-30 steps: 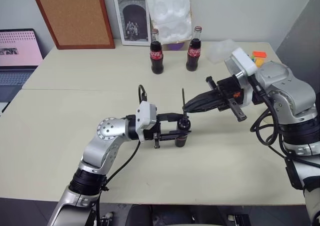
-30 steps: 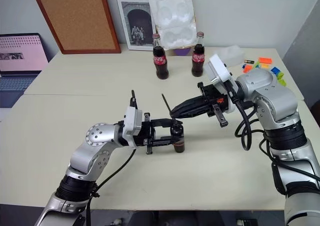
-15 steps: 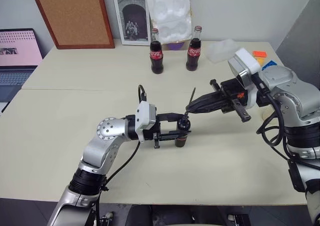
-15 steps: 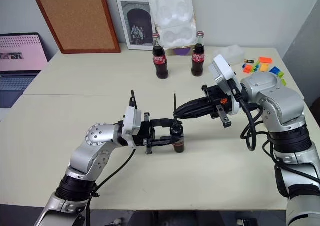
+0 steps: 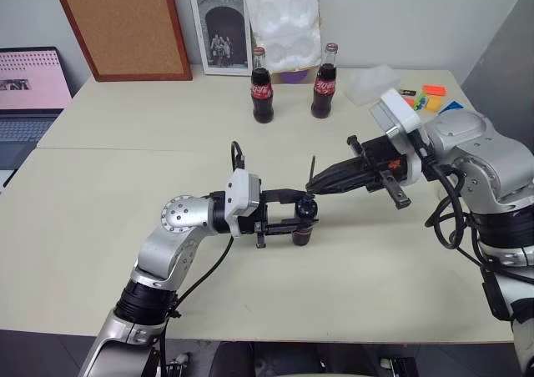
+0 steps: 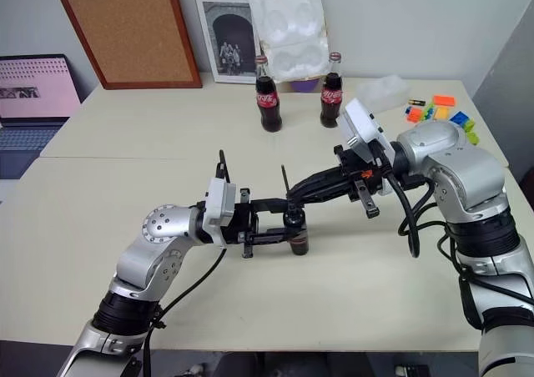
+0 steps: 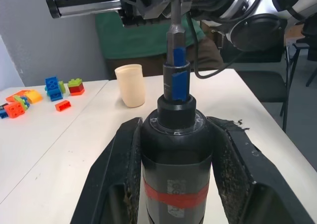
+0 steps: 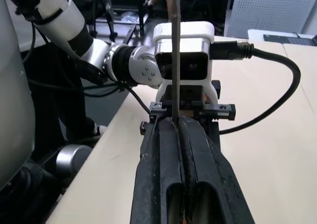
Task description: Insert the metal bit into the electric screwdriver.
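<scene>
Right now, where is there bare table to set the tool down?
Free: the wide table stretch between laptop and left arm, and the near edge below both arms. Crowded: around the cola bottles and the toy bricks at the far right corner.

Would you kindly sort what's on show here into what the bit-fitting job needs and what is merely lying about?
Needed: metal bit, electric screwdriver, left gripper, right gripper.
Lying about: two cola bottles, toy bricks, laptop, cork board, cream cup.
</scene>
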Motion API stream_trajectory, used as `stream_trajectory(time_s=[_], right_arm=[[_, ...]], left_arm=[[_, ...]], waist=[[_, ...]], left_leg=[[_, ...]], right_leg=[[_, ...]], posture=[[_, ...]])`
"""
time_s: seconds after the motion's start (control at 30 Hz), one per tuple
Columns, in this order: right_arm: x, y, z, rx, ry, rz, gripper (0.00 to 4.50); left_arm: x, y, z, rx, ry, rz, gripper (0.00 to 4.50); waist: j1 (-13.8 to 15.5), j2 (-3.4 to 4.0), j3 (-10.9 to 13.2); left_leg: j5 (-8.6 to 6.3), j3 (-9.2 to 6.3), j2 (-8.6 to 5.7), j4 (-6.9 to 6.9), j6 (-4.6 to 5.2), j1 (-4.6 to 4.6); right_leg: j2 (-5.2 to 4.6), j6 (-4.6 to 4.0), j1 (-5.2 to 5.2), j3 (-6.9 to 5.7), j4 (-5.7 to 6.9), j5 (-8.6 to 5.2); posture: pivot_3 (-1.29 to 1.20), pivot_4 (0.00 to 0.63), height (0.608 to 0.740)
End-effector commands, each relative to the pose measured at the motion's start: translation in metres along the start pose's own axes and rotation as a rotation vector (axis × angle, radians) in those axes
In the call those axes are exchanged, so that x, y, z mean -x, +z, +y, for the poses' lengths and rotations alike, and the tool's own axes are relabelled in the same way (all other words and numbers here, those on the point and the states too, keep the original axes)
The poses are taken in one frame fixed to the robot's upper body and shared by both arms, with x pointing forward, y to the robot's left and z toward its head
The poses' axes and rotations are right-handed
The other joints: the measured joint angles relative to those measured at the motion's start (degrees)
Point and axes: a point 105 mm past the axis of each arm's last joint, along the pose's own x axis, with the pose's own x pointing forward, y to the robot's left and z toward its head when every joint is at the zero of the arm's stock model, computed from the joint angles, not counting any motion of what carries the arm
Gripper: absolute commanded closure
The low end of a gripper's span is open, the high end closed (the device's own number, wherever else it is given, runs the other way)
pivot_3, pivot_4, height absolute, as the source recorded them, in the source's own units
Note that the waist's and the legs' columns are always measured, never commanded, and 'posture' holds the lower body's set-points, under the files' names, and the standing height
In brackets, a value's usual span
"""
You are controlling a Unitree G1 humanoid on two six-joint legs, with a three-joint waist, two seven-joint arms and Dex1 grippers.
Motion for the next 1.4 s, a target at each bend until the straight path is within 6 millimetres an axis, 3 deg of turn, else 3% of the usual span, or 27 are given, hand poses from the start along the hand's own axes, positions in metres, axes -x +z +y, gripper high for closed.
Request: stream_trajectory(time_s=[0.03,0.2,0.3,0.53,0.87,1.13,1.2,1.3,1.4], right_arm=[[0.002,-0.003,0.006,-0.003,0.032,0.080,4.50],[0.005,-0.005,0.008,0.024,0.041,0.098,4.50],[0.005,-0.004,0.006,0.007,0.021,0.091,4.00],[0.009,0.006,0.001,-0.003,-0.018,0.052,2.24],[0.029,0.013,0.009,-0.026,-0.142,0.019,0.07],[0.053,0.017,0.022,-0.051,-0.365,-0.028,0.00],[0.061,0.016,0.027,-0.042,-0.461,-0.030,0.00],[0.065,0.010,0.031,-0.011,-0.577,0.009,0.00],[0.063,-0.005,0.037,0.012,-0.675,0.141,0.00]], left_arm=[[0.000,-0.003,-0.002,0.003,-0.004,0.018,2.87],[0.000,-0.003,-0.001,0.000,-0.003,0.020,2.87],[0.000,-0.004,-0.001,-0.003,-0.003,0.021,2.87],[0.000,-0.005,-0.002,-0.002,-0.007,0.020,2.87],[0.000,0.003,0.008,-0.001,0.059,0.002,2.87],[0.007,0.021,0.044,-0.112,0.192,0.135,2.87],[0.016,0.021,0.067,-0.224,0.205,0.323,2.87],[0.030,0.016,0.086,-0.351,0.163,0.543,2.87],[0.040,-0.011,0.102,-0.445,0.061,0.775,2.87]], waist=[[0.00,0.00,0.00],[-0.10,0.00,0.00],[-0.08,0.00,0.00],[-0.05,0.01,0.01],[0.05,0.01,0.01],[0.05,-0.04,0.05],[-0.08,-0.07,0.08],[-0.06,-0.09,0.14],[0.32,-0.04,0.18]], left_leg=[[0.00,0.00,0.00,0.00,0.00,0.00],[0.00,0.00,0.00,0.00,0.00,0.03],[0.00,0.00,0.00,0.00,0.00,0.03],[0.00,0.01,0.00,-0.01,0.00,-0.01],[0.00,0.00,0.00,-0.01,0.00,-0.03],[0.00,-0.02,-0.01,0.01,0.00,-0.07],[0.00,0.00,-0.01,0.02,0.00,-0.06],[0.00,-0.07,-0.01,0.00,0.00,-0.15],[0.00,0.11,-0.05,-0.25,-0.01,-0.18]], right_leg=[[0.00,0.02,0.00,0.00,0.00,-0.01],[0.00,0.04,0.01,0.00,0.01,-0.03],[0.01,0.03,0.01,0.00,0.02,-0.02],[0.00,-0.04,-0.02,0.00,0.00,0.02],[0.00,-0.02,-0.02,0.00,-0.01,0.00],[0.00,0.15,-0.03,-0.02,0.00,-0.08],[0.00,0.21,-0.04,0.02,0.00,-0.11],[0.05,0.21,-0.11,-0.03,0.01,-0.12],[-0.08,0.03,-0.18,0.07,-0.16,-0.02]], posture=[[0.00,0.150,0.740],[0.00,0.150,0.740],[0.00,0.150,0.740],[0.00,0.150,0.740],[0.00,0.150,0.740],[0.00,0.150,0.740],[0.00,0.150,0.740],[0.00,0.150,0.740],[0.00,0.150,0.740]])
